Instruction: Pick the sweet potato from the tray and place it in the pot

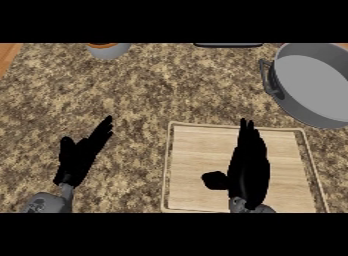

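Tray [199,150] under open, empty right hand [249,167]

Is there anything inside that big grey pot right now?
No. The pot at the upper right shows only its bare grey bottom, with nothing lying in it.

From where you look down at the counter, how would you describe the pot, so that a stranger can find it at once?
Start at the speckled granite counter and go to its far right corner. The pot sits there, beyond the wooden tray: a large grey metal vessel with a dark side handle, shown empty. Nothing else here is as big, round and deep.
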You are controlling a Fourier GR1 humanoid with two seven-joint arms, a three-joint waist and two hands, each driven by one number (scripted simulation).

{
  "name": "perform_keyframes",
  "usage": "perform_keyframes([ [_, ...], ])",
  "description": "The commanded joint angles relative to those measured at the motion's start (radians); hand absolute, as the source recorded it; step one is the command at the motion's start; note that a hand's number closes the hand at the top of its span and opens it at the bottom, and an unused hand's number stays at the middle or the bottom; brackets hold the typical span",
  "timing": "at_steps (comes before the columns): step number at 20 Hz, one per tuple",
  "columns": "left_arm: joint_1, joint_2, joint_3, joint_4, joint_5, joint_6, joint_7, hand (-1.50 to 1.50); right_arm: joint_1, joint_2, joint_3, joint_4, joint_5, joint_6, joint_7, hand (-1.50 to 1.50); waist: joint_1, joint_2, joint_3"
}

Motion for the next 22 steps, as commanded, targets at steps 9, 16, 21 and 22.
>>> perform_keyframes([
  [9, 0.05, -0.022, 0.015, -0.111, -0.047, 0.003, 0.057, 0.0, 0.14, -0.001, -0.031, -0.123, 0.06, 0.153, 0.091, -1.5, 0.002, 0.001, 0.002],
  [16, 0.04, -0.068, 0.05, -0.029, -0.088, -0.043, 0.021, 0.0, 0.322, -0.071, -0.049, -0.305, 0.007, 0.144, -0.036, -1.5, -0.003, 0.002, 0.002],
  [21, 0.001, -0.081, 0.071, 0.002, -0.098, -0.046, 0.005, 0.0, 0.289, -0.03, -0.126, -0.206, -0.143, -0.016, -0.209, -1.5, 0.0, 0.003, 0.003],
  [22, 0.012, -0.067, 0.099, 0.078, -0.093, -0.082, -0.061, 0.0, 0.348, -0.053, -0.098, -0.263, -0.155, -0.011, -0.23, -1.5, -0.004, 0.003, 0.002],
])
